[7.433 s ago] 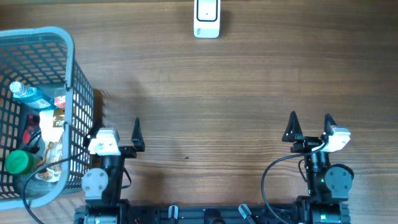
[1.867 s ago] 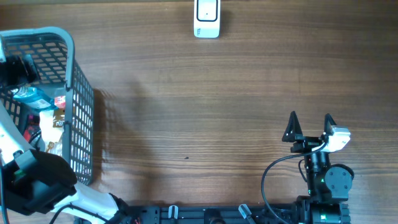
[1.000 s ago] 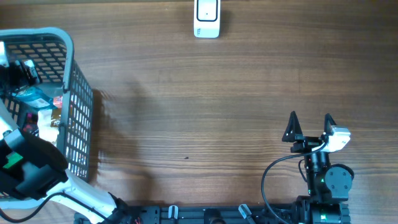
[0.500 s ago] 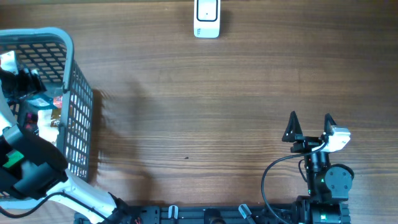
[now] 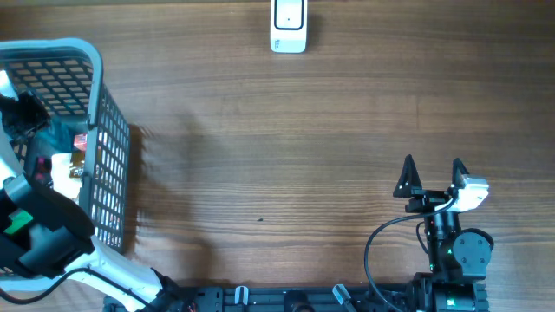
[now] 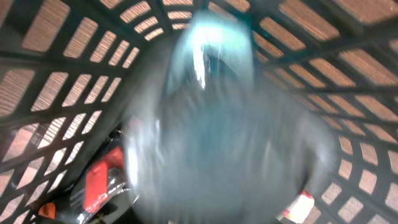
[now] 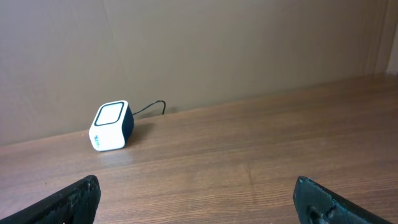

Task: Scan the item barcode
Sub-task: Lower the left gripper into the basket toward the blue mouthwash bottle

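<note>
A clear plastic bottle [image 6: 217,124] fills the left wrist view as a heavy blur, its cap end toward the top. Basket mesh lies all round it. My left gripper [image 5: 22,113] is down inside the grey basket [image 5: 108,165] at the far left, over the bottle. Its fingers are blurred, but the jaws are closing. The white barcode scanner [image 5: 288,26] stands at the back middle of the table, also seen as scanner [image 7: 111,126] in the right wrist view. My right gripper [image 5: 431,176] rests open and empty at the front right.
A red packet [image 6: 99,180] and other snack packs [image 5: 65,165] lie in the basket beside the bottle. The scanner's cable [image 7: 152,107] runs back toward the wall. Bare wooden table [image 5: 286,156] stretches between basket, scanner and right arm.
My left gripper has dropped deeper into the basket onto the bottle, and the bottle's blue label only partly shows from above. The right arm has not moved.
</note>
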You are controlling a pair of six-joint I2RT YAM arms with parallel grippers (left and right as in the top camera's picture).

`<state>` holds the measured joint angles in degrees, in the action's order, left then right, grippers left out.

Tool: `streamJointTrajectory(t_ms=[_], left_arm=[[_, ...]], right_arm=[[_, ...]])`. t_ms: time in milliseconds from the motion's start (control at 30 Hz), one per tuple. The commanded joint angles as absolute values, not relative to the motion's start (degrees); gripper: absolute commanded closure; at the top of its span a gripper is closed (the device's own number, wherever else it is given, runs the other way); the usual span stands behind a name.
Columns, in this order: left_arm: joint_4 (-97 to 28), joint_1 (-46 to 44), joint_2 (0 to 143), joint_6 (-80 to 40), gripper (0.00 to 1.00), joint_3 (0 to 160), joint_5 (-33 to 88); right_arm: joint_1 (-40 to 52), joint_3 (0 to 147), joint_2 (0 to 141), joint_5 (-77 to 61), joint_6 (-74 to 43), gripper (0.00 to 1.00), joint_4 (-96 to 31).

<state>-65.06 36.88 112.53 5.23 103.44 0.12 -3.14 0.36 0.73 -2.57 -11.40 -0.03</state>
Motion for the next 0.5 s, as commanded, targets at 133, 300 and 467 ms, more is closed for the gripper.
streamJointTrajectory(t_ms=[133, 300, 467], left_arm=[[-64.7, 37.1, 113.4, 1.0, 0.66, 103.1, 0.4], [-65.6, 37.1, 113.4, 1.0, 0.0, 103.1, 0.4], [-66.2, 37.1, 113.4, -1.1, 0.0, 103.1, 0.4]], right_arm=[[-3.1, 0.3, 0.4, -3.1, -10.5, 0.0, 0.1], [-3.1, 0.3, 0.4, -3.1, -10.5, 0.0, 0.1], [-3.1, 0.3, 0.4, -3.1, -10.5, 0.0, 0.1]])
